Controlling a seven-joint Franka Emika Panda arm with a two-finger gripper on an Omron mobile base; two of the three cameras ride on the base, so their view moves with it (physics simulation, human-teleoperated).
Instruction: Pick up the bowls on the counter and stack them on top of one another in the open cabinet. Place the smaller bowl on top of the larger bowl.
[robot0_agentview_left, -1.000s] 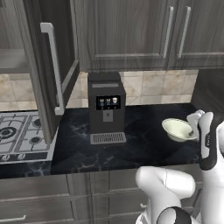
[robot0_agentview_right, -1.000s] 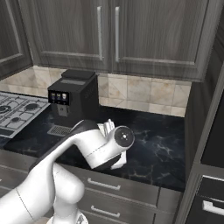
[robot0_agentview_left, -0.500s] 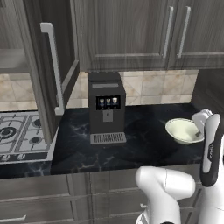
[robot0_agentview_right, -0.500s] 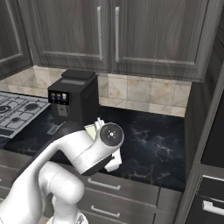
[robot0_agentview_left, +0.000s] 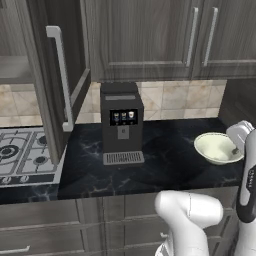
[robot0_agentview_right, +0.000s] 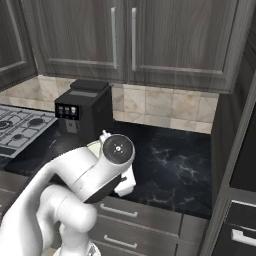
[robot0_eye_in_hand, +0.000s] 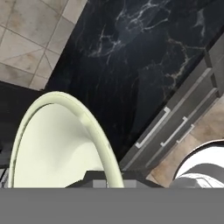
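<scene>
My claw (robot0_eye_in_hand: 107, 183) is clamped nearly closed on the rim of the smaller bowl (robot0_agentview_left: 216, 148), a plain pale cream dish seen near the right end of the counter (robot0_agentview_left: 165, 170) in the left base view, with my hand just beside its right edge. From the hand view, the rim of that dish (robot0_eye_in_hand: 65, 144) arcs up from between my fingertips, its pale inside turned toward the camera, with black veined stone and grey drawer fronts (robot0_eye_in_hand: 175, 127) beyond. A dark coffee machine (robot0_agentview_left: 121, 123) stands on the counter to the left of the dish, well apart from it. Farther left, the open cabinet (robot0_agentview_left: 15, 70) shows its grey shelf, its door (robot0_agentview_left: 70, 75) with the long silver bar handle swung out above the gas hob (robot0_agentview_left: 25, 155).
</scene>
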